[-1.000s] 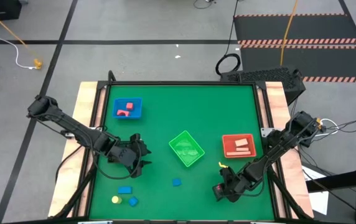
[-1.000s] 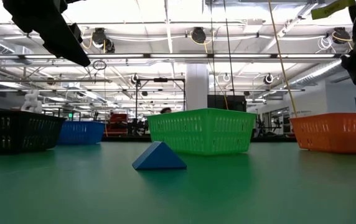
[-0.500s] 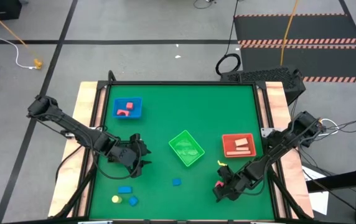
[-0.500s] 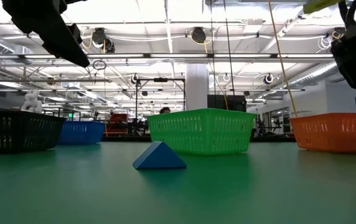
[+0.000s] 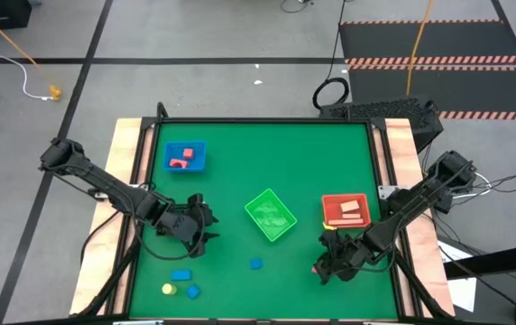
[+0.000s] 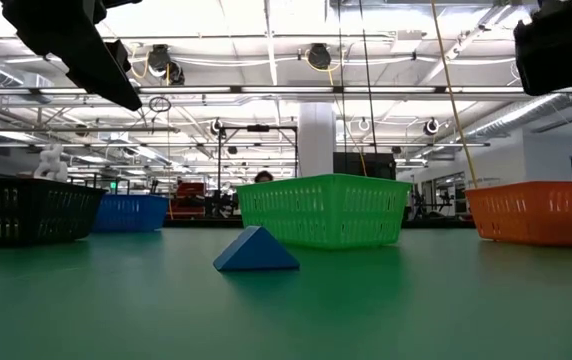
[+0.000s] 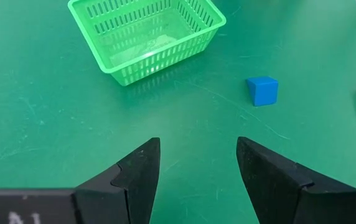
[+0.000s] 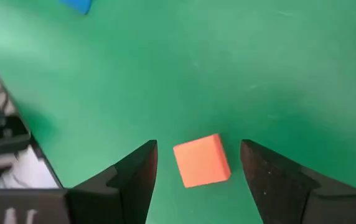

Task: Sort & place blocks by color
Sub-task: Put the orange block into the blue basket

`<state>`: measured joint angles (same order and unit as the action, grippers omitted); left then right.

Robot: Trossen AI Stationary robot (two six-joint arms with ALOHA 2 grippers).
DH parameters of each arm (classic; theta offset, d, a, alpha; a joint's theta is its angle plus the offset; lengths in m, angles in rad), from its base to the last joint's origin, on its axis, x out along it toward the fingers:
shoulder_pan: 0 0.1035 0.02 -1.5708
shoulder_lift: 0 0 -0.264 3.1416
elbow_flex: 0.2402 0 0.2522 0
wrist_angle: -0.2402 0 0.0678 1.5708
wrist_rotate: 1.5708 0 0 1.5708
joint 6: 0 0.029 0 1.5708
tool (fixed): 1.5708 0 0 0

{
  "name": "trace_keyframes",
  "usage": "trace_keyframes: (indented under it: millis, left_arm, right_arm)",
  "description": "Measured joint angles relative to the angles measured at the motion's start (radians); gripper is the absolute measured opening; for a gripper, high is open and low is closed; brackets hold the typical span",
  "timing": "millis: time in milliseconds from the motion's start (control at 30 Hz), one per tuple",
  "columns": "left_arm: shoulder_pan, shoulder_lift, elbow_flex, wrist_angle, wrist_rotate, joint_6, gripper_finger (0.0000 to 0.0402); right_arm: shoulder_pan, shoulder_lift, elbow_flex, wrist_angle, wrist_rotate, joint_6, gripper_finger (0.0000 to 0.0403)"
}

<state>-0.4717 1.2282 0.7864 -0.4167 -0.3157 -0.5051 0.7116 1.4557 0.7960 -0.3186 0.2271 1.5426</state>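
Observation:
A red block (image 8: pixel 201 160) lies flat on the green mat (image 5: pixel 303 162), between the fingers of my open right gripper (image 8: pixel 198 147), which do not touch it. In the high view that gripper (image 5: pixel 324 267) is near the front right, below the red bin (image 5: pixel 345 210). My left gripper (image 5: pixel 208 233) hangs open over the mat's left half, with nothing between its fingers (image 7: pixel 142 168). A blue block (image 5: pixel 255 264) rests in front of the green bin (image 5: pixel 270 215). Two more blue blocks (image 5: pixel 181 275) and a yellow one (image 5: pixel 167 290) lie at the front left.
The blue bin (image 5: pixel 186 157) at the far left holds red or pink blocks. The red bin holds tan ones. A black bin (image 6: pixel 26 210) shows at the left of the low view. Bare mat stretches along the far side and the front middle.
My right gripper has opened and let go of the red block, which now lies on the mat. The gripper has gone up and a little toward the far right, climbing almost out of the low view.

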Motion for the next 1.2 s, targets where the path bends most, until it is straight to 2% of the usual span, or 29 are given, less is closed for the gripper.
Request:
trace_keyframes:
  millis: [233,467,833,967,1133,1200]
  left_arm:
    - [0.000,0.000,0.000,-0.002,0.000,0.003,0.0214]
    - [0.000,0.000,0.000,-0.002,0.000,-0.002,0.0214]
    - [0.000,0.000,0.000,-0.002,0.000,-0.004,0.0214]
    - [0.000,0.000,0.000,-0.002,0.000,-0.004,0.0214]
    - [0.000,0.000,0.000,-0.002,0.000,0.001,0.0214]
    - [0.000,0.000,0.000,-0.002,0.000,0.003,0.0214]
  right_arm:
    - [0.003,0.097,0.001,0.110,0.008,-0.172,0.0220]
    - [0.023,0.153,0.002,0.146,0.012,-0.299,0.0220]
    - [0.097,0.214,0.005,0.149,0.133,-0.531,0.0217]
    - [0.102,0.216,0.005,0.144,0.146,-0.541,0.0192]
    - [0.100,0.217,0.004,0.140,0.144,-0.540,0.0116]
    - [0.098,0.217,0.004,0.141,0.140,-0.538,0.0116]
